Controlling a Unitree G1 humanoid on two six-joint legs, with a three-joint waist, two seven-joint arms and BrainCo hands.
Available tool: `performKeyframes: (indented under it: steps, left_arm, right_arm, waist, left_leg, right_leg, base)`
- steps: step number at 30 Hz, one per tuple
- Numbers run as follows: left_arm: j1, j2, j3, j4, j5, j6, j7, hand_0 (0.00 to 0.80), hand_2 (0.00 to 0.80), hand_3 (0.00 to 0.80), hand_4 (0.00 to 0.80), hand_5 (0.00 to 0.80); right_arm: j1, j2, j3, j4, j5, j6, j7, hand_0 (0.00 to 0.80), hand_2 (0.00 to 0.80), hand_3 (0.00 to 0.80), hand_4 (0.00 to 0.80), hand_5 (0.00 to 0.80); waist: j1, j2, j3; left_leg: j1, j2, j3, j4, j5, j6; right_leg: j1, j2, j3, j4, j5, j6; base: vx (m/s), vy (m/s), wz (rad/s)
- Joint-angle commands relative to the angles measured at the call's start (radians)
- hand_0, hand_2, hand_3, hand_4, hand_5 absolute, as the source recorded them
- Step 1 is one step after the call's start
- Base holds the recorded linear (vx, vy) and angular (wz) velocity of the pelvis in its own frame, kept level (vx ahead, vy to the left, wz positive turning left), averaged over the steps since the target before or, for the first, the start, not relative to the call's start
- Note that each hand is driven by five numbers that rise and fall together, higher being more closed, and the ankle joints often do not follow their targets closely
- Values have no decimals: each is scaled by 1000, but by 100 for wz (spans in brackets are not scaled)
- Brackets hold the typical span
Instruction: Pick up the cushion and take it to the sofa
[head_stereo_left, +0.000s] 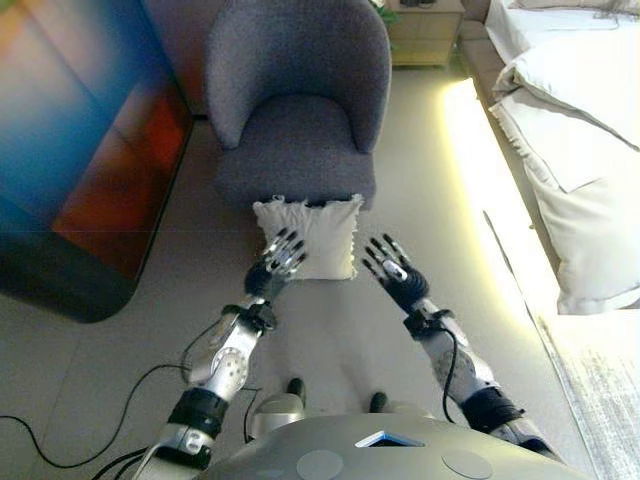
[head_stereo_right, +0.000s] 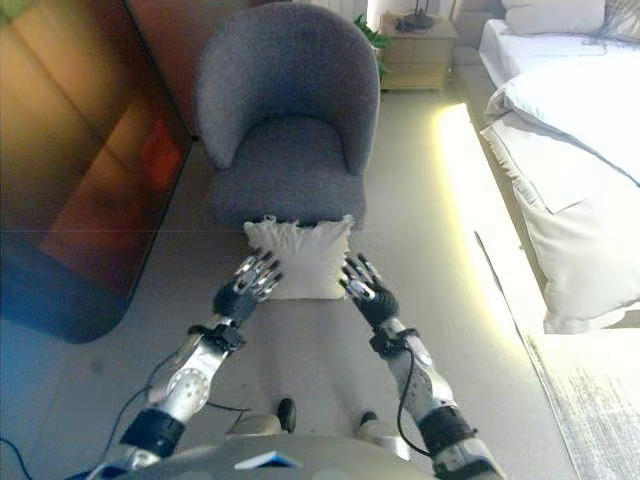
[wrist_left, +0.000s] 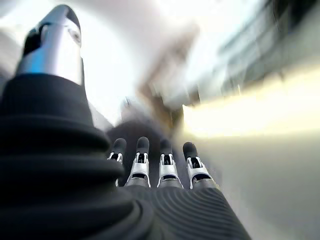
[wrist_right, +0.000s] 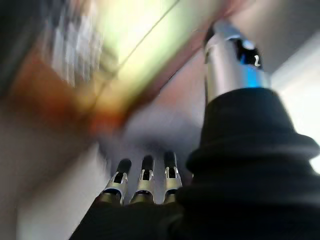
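Note:
A cream square cushion (head_stereo_left: 318, 232) leans upright on the floor against the front of a grey armchair (head_stereo_left: 297, 100); it also shows in the right eye view (head_stereo_right: 300, 255). My left hand (head_stereo_left: 277, 262) is open with fingers spread, overlapping the cushion's lower left corner. My right hand (head_stereo_left: 393, 268) is open with fingers spread, just right of the cushion and apart from it. In the wrist views the left hand's fingers (wrist_left: 141, 162) and the right hand's fingers (wrist_right: 146, 177) are straight and hold nothing.
A dark glossy cabinet (head_stereo_left: 80, 150) stands at the left. A bed with white bedding (head_stereo_left: 575, 130) runs along the right, with a lit strip at its base. A wooden nightstand (head_stereo_left: 425, 30) stands behind the armchair. A pale rug (head_stereo_left: 600, 400) lies at the lower right.

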Motion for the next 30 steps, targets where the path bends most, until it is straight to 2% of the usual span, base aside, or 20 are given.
performKeyframes:
  steps: [1, 4, 7, 9, 14, 30]
  left_arm:
    - [-86, -36, -33, -3, -176, 26, -93, 0, 0, 0, 0, 0]
    - [-56, -42, -21, 8, -232, 66, -131, 0, 0, 0, 0, 0]
    - [-25, -72, 4, 5, -380, 165, -189, 0, 0, 0, 0, 0]
    - [-2, -91, 17, 0, -396, 188, -205, 0, 0, 0, 0, 0]
    - [26, -84, 11, -13, -368, 158, -184, 0, 0, 0, 0, 0]
    - [16, -60, 22, -3, -372, 84, -148, 0, 0, 0, 0, 0]
  right_arm:
    - [-65, 42, 16, -39, 135, 26, 111, 0, 0, 0, 0, 0]
    - [-37, 53, 6, -44, 256, 97, 214, 0, 0, 0, 0, 0]
    - [-19, 74, -16, -51, 348, 162, 279, 0, 0, 0, 0, 0]
    - [-8, 84, -28, -52, 329, 170, 295, 0, 0, 0, 0, 0]
    - [8, 71, -28, -48, 275, 136, 295, 0, 0, 0, 0, 0]
    - [5, 53, -25, -52, 287, 121, 275, 0, 0, 0, 0, 0]
  waist:
    - [18, -23, -18]
    - [18, -24, -26]
    - [20, -25, -32]
    - [21, -27, -33]
    - [24, -31, -31]
    - [23, -35, -38]
  left_leg:
    - [27, -16, 39, 16, -65, 21]
    - [26, -18, 44, 18, -67, 22]
    - [27, -19, 47, 19, -70, 24]
    - [28, -19, 49, 19, -73, 26]
    - [23, -19, 48, 19, -69, 27]
    - [28, -19, 51, 16, -66, 28]
  right_leg:
    - [-19, -13, -5, 30, 19, 9]
    - [-22, -12, 0, 30, 19, 10]
    - [-17, -11, 3, 25, 19, 9]
    - [-16, -11, 3, 24, 19, 8]
    - [-20, -11, 2, 23, 22, 8]
    - [-20, -9, 0, 22, 27, 7]
  base:
    - [0, 0, 0]
    - [0, 0, 0]
    - [0, 0, 0]
    - [0, 0, 0]
    - [0, 0, 0]
    - [0, 0, 0]
